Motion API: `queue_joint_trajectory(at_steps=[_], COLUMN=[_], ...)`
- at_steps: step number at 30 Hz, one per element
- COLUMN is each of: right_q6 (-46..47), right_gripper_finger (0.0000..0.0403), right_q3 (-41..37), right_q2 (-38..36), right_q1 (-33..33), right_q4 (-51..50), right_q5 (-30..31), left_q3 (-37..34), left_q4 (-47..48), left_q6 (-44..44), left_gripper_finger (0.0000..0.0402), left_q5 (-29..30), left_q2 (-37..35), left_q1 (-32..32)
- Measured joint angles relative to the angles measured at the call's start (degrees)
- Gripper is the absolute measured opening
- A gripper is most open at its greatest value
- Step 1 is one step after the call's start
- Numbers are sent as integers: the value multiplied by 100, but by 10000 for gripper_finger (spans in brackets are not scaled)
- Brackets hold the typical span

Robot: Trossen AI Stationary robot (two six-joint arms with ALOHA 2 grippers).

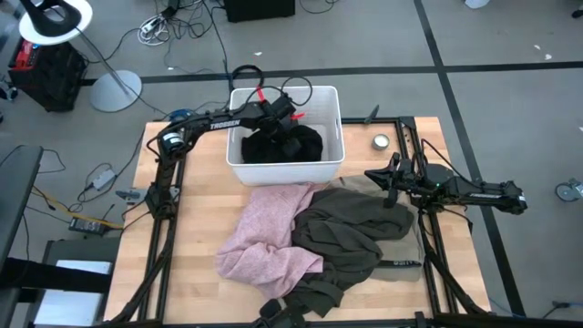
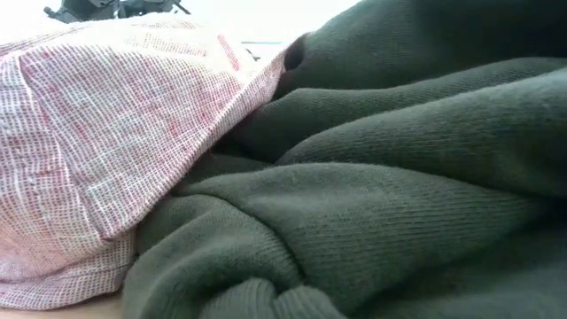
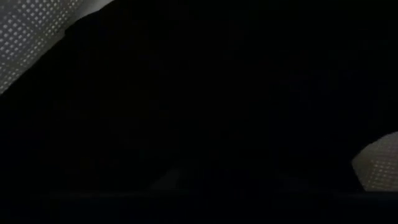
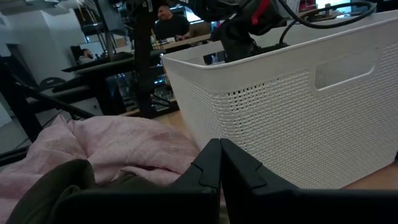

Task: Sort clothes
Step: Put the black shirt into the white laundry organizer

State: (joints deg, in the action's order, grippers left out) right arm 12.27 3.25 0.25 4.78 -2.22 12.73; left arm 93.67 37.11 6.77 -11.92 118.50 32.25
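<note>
A white bin (image 1: 332, 137) stands at the table's far middle with a black garment (image 1: 296, 146) inside. My left gripper (image 1: 290, 126) reaches down into the bin, over the black garment. Dark cloth (image 3: 199, 112) fills the left wrist view, and the bin's wall (image 3: 31, 37) shows at its corner. A pale pink garment (image 1: 269, 232) and an olive-brown garment (image 1: 351, 232) lie heaped on the table in front of the bin, the olive one partly over the pink. My right gripper (image 1: 372, 175) is shut and empty, near the bin's near right corner. No teal-blue garment shows; a grey-beige garment lies partly under the olive one.
A small round silver thing (image 1: 380, 141) lies on the table right of the bin. The heaped pink garment (image 2: 106, 133) and olive garment (image 2: 372, 195) fill the low view. A person (image 4: 169, 25) sits in the room beyond the table. Bare wood (image 1: 196, 210) shows at the left.
</note>
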Motion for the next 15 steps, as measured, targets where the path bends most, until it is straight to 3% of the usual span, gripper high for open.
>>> queue_joint_trajectory(at_steps=[5, 15], right_q6=[0, 0], right_gripper_finger=[7, 7], right_q3=[0, 0], right_q2=[-1, -2], right_q1=[2, 0], right_q4=[-2, -2], right_q5=[0, -2], left_q3=[162, 927], left_q4=[120, 976], left_q6=[104, -352], left_gripper_finger=[125, 133], left_q5=[-78, -79], left_q2=[2, -34], left_q1=[0, -133])
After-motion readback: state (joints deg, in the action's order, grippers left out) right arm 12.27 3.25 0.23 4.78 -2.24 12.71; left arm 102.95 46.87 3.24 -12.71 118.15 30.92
